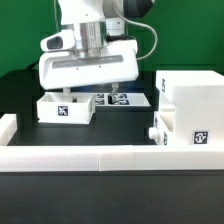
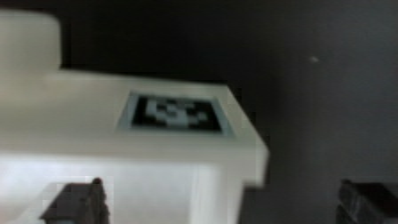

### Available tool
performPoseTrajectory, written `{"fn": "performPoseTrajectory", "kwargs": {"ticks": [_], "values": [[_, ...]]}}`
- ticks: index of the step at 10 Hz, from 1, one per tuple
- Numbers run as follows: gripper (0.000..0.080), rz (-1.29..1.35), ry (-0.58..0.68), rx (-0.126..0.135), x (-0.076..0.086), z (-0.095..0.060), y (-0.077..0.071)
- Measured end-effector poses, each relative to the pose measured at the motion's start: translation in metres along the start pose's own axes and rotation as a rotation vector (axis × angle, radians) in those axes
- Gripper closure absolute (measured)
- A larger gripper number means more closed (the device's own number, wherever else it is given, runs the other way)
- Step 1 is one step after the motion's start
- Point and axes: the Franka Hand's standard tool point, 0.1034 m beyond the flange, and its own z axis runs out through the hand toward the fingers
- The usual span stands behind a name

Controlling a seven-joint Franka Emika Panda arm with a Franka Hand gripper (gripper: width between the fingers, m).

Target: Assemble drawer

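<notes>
A white open-top tray [image 1: 65, 108] with a square tag on its front stands on the black table at the exterior view's left. The tall white housing [image 1: 192, 100] stands at the right, with a tag low on its front. A smaller white part with a knob [image 1: 158, 128] sits against its left side. My gripper [image 1: 90, 92] hangs open with one finger down inside the tray, holding nothing. In the wrist view the tray [image 2: 107, 150] and its tag take up the left of the frame. My gripper [image 2: 221, 205] straddles the tray's edge, one fingertip [image 2: 71, 205] inside the tray, the other over the dark table.
The marker board [image 1: 122, 100] lies flat behind the tray, between it and the housing. A low white wall [image 1: 100, 156] runs along the front, with a short block [image 1: 8, 128] at the exterior view's left end.
</notes>
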Motion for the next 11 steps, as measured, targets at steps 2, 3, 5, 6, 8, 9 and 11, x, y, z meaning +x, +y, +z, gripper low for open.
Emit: {"fn": "performPoseTrajectory", "kwargs": {"ticks": [2, 3, 5, 6, 8, 9, 11], "values": [[0.0151, -0.001, -0.002, 0.001, -0.001, 0.001, -0.001], [0.0151, -0.001, -0.003, 0.001, -0.001, 0.001, -0.001], [0.0151, 0.002, 0.002, -0.003, -0.003, 0.003, -0.008], [0.0151, -0.013, 0.002, -0.009, -0.008, 0.005, -0.014], [0.0151, -0.045, 0.010, -0.028, -0.015, 0.006, -0.015], [0.0151, -0.064, 0.014, -0.033, -0.018, 0.007, -0.010], [0.0151, -0.067, 0.013, -0.032, -0.018, 0.007, -0.010]]}}
